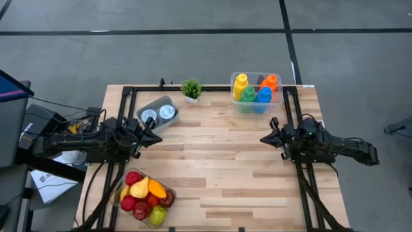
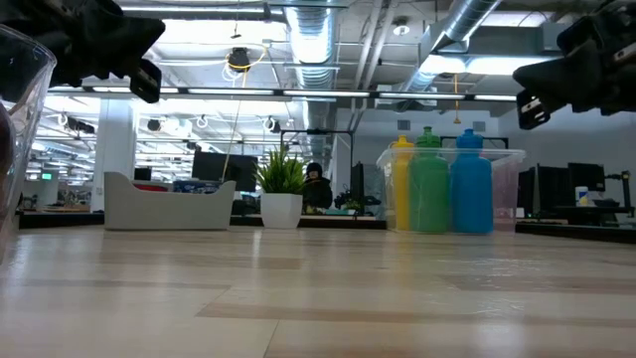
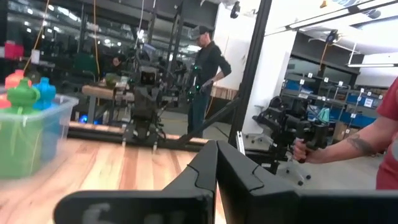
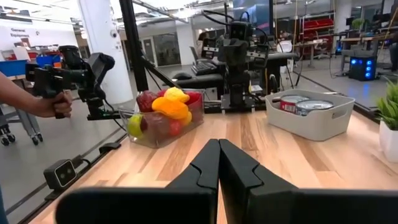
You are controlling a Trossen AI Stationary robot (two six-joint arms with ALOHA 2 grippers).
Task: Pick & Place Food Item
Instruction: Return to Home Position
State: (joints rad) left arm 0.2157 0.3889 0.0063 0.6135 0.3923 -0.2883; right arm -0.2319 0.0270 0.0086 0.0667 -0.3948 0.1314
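The left claw (image 1: 153, 136) and the right claw (image 1: 264, 138) are shown pinched fully together and empty, poised above the left and right sides of the desk (image 1: 219, 180), well apart. The fruit (image 1: 145, 195) is seen heaped in the transparent bin (image 1: 172, 191) at the front left corner, near the left arm. A bin of coloured bottles (image 1: 256, 73) is set at the far right edge.

Not in play: wooden table (image 1: 225, 161). Grey tray (image 4: 309, 126) holding two cans (image 4: 291, 103), far edge, left of centre. Small potted plant (image 1: 191, 89) just beside it, toward the middle. Clear tub (image 2: 509, 194) at the far right corner, four upright bottles (image 1: 263, 95) inside: yellow, green, blue, orange. Person in dark clothes (image 3: 208, 68) standing beyond the table. Someone else's forearm (image 3: 357, 146) off to the side, gripping a black handle (image 3: 303, 134).
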